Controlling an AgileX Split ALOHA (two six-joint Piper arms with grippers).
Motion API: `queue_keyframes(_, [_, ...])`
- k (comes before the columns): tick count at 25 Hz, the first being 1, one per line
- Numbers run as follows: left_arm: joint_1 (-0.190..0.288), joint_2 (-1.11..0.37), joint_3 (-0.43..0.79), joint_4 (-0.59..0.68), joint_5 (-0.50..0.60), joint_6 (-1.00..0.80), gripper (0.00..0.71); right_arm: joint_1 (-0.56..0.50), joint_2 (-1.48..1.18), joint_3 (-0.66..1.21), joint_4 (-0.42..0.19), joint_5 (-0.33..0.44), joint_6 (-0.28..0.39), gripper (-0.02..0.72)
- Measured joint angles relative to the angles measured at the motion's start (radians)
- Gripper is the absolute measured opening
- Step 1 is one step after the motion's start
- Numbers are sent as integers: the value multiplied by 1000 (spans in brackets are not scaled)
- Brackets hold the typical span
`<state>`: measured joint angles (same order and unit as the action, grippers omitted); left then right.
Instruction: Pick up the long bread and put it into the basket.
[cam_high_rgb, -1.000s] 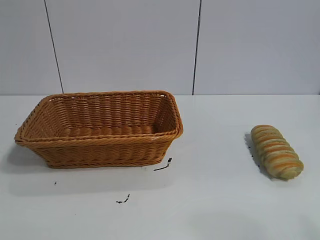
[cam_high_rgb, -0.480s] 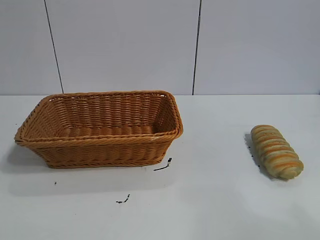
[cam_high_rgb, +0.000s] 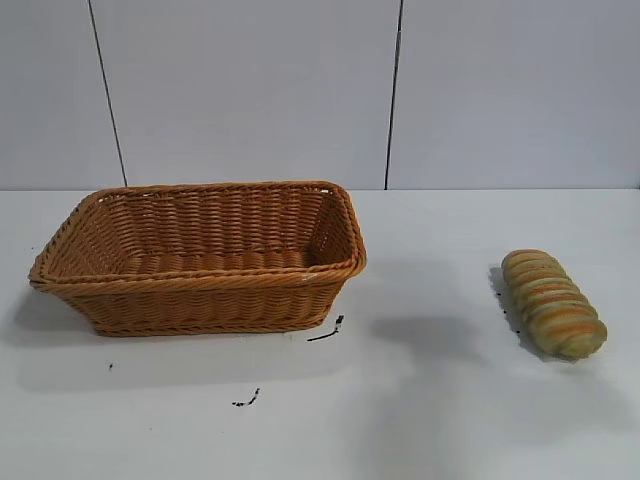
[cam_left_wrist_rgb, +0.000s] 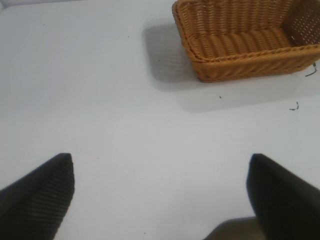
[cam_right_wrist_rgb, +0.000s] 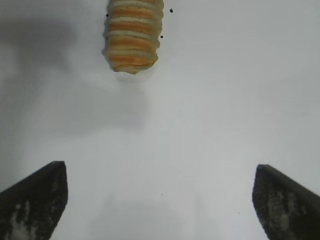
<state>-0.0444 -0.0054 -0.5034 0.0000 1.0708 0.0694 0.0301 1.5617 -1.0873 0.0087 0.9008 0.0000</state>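
**Closing in on the loaf**

Lying at right of the exterior frame, well apart from the basket (cam_high_rgb: 200, 258) — the long bread (cam_high_rgb: 553, 303). Approaching with right gripper (cam_right_wrist_rgb: 160, 200) released wide, the loaf still ahead of its fingers; left gripper (cam_left_wrist_rgb: 160, 192) hanging open, empty.

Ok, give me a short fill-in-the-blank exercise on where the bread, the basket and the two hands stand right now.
1. The long bread lies on the ____, apart from the basket.
2. The inside of the basket is ____.
3. The right hand has its fingers ____, with nothing between them.
4. In its wrist view, the open left hand faces the ____.

Missing words: table; empty; open; basket
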Motion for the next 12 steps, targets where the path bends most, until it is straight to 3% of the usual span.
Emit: queue_keyframes(12, [0,0,0,0,0,0,696,33,407,-275,1,-62,18,693])
